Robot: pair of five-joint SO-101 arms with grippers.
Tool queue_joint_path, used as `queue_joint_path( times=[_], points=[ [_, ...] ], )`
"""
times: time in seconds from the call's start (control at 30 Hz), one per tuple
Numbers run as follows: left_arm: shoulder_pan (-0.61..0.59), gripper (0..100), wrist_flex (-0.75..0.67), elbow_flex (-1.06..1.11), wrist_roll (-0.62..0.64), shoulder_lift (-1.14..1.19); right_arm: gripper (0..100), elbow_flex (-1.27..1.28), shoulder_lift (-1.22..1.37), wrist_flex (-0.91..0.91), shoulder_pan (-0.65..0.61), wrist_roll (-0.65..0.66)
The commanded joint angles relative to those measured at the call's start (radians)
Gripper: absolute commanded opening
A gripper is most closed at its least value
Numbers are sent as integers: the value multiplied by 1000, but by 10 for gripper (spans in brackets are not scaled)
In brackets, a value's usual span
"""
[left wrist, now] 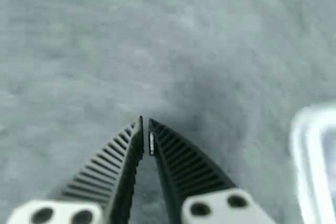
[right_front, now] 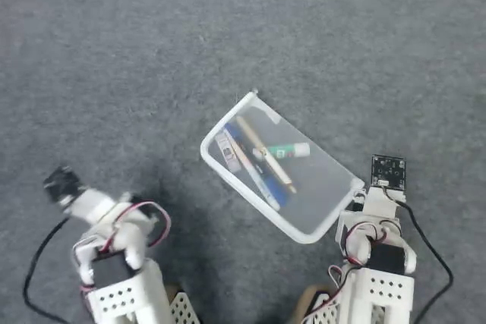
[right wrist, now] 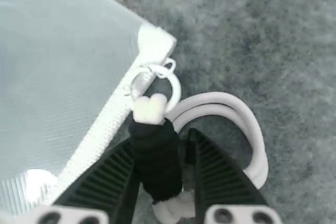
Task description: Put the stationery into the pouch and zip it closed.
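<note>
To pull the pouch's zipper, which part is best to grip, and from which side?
Grip the black pull tab hanging from the ring at the corner of the pouch, coming from outside that corner. It sticks out clear of the pouch and is thick enough to pinch; the right gripper pinches it this way.

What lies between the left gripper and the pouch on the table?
The stretch is bare. The left wrist view shows plain grey carpet between the left gripper and the pouch at its edge. The high view agrees.
</note>
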Motion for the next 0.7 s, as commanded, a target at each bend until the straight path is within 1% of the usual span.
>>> queue_joint_path(
  times=[0.0,0.1,0.2,0.3,0.67],
  points=[
    [198,13,8,-13,8,-17,109,-25,7,8,7,-6],
    [310,13,8,-13,8,-17,109,-25,7,8,7,-6],
    [370,13,8,-13,8,-17,109,-25,7,8,7,-6],
    [388,13,8,-13,9,-17,109,-25,7,8,7,-6],
    [384,13,8,-13,9,-17,109,-25,7,8,7,-6]
  ],
)
